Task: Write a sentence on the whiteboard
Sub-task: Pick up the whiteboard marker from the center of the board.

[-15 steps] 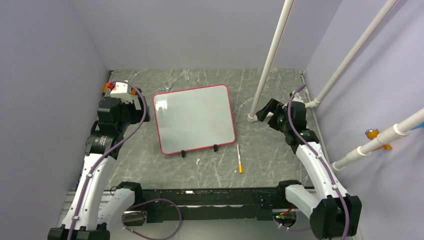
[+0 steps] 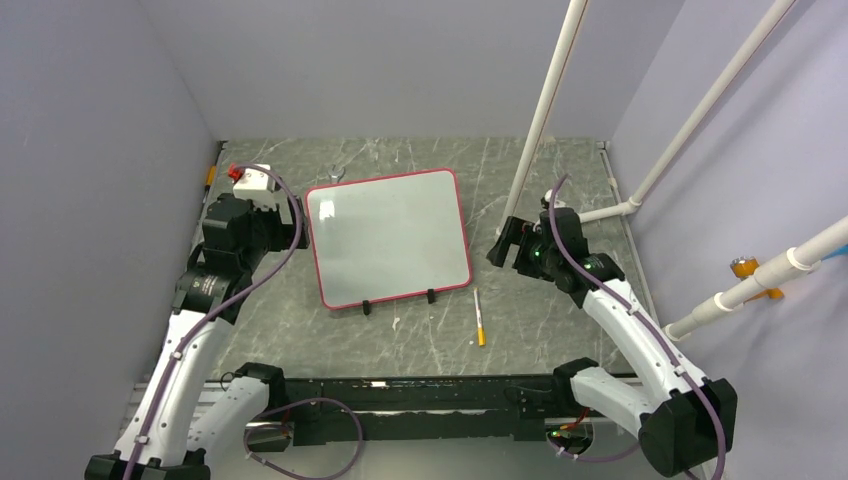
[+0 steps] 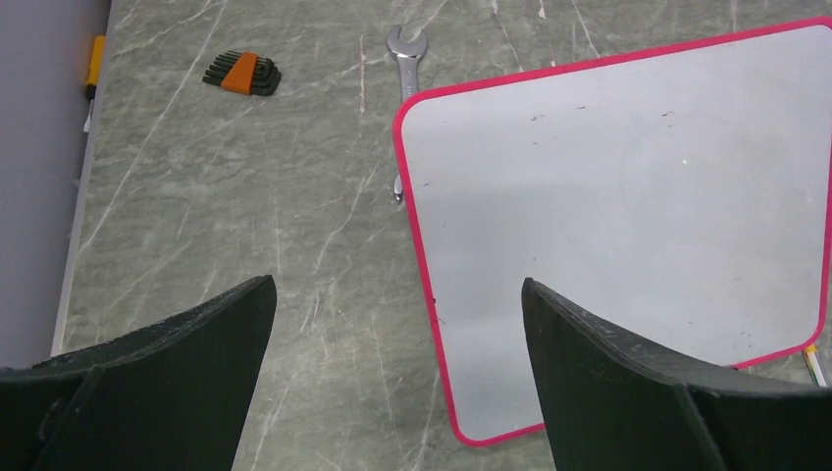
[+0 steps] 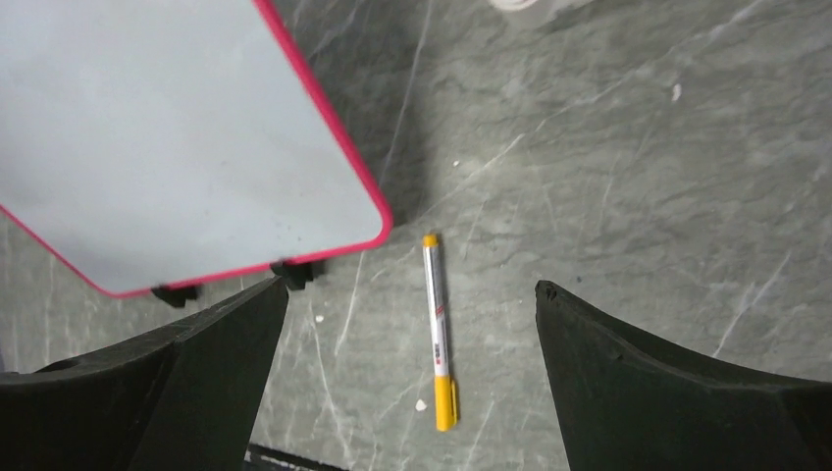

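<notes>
We see the whiteboard point(image 2: 390, 238) lying flat on the surface point(image 2: 300, 335), its two black clips on the near long edge. Our left arm point(image 2: 205, 290) rises from its base and bends inward, with the wrist just left of the whiteboard. The left jaws stand wide apart, holding nothing, over the whiteboard's left edge. Our right arm point(image 2: 620, 310) also bends inward, wrist to the right of the whiteboard. The right jaws gape empty above the marker point(image 4: 438, 329), which lies just off the whiteboard's near right corner. A wrench point(image 3: 403, 59) lies at its far left corner.
</notes>
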